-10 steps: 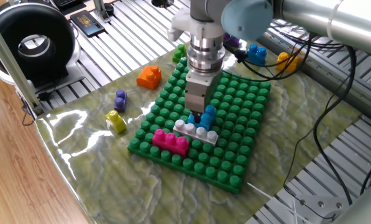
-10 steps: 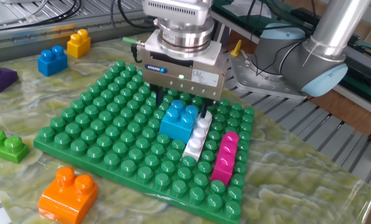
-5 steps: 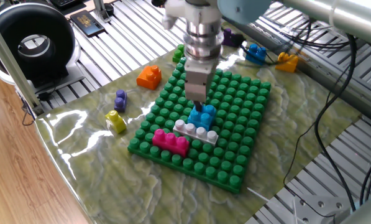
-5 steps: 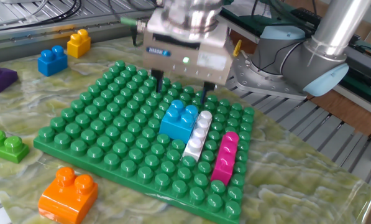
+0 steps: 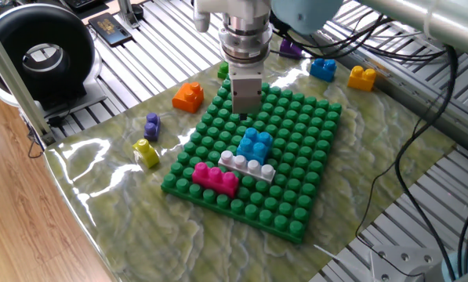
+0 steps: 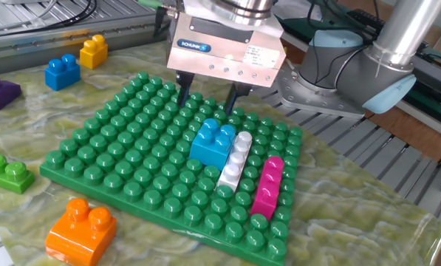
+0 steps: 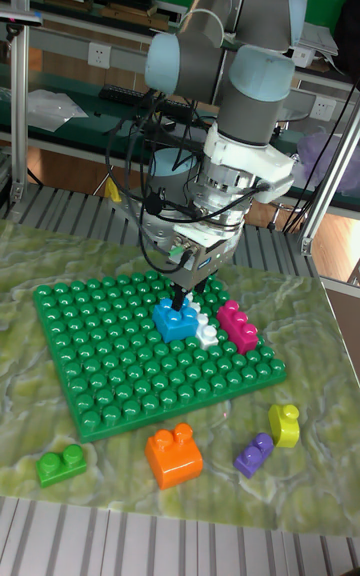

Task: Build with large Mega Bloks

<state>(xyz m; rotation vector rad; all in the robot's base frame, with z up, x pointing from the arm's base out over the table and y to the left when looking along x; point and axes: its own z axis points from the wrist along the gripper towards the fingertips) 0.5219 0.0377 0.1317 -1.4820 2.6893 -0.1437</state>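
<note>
Jaws stood apart and empty as our gripper (image 6: 207, 98) hung above the blue brick (image 6: 212, 141); we judged a straight lift clear of the baseplate (image 6: 117, 170) wisest.

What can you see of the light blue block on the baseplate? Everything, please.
The light blue block is a chunky, glossy plastic brick with four round studs on top in a two-by-two square. It sits upright, pressed onto the green baseplate near its middle. The long white-grey block lies right against one side; the magenta block is one row beyond that. Nothing is stacked on it. The gripper hangs above and slightly behind it, fingers apart and empty, not touching.
</note>
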